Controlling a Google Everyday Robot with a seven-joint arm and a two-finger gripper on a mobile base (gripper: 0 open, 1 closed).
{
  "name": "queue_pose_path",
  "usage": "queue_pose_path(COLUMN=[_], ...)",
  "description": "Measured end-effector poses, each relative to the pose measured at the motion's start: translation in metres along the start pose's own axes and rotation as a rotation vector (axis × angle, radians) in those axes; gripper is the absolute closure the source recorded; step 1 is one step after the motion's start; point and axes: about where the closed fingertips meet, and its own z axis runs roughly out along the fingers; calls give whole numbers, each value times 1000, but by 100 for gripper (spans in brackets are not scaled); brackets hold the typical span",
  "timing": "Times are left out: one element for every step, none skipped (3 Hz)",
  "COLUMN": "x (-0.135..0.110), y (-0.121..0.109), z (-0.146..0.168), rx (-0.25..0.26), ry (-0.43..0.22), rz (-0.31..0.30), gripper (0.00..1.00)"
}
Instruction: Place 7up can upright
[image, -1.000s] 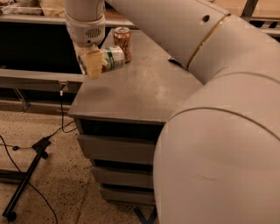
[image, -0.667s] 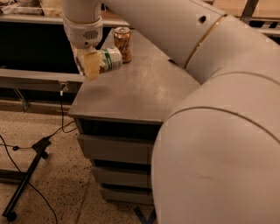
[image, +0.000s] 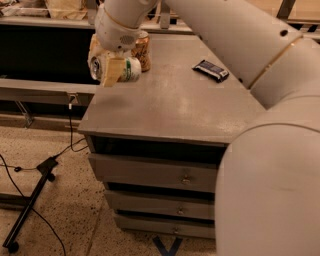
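Note:
The 7up can (image: 125, 69), white with green markings, lies on its side in the air above the left edge of the grey cabinet top (image: 170, 100), its silver top facing left. My gripper (image: 107, 65) is shut on the 7up can, its tan fingers (image: 111, 71) clamped across the can's body. The white arm reaches in from the upper right. An orange-brown patterned can (image: 142, 50) stands upright just behind the held can.
A dark snack packet (image: 211, 70) lies on the cabinet top at the back right. The cabinet has drawers (image: 155, 175) below. A black stand and cables (image: 35, 185) lie on the speckled floor at left. A shelf runs behind.
The arm has swung to the right, so more of the cabinet shows. The can stays held sideways in the gripper over the cabinet's left edge.

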Motion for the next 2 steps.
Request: queue_pose_path(x=[-5,-12], y=[0,1], z=[-18,-29], rx=[67,93], ry=[-204,-374], rz=[9,21], gripper=[100,100])
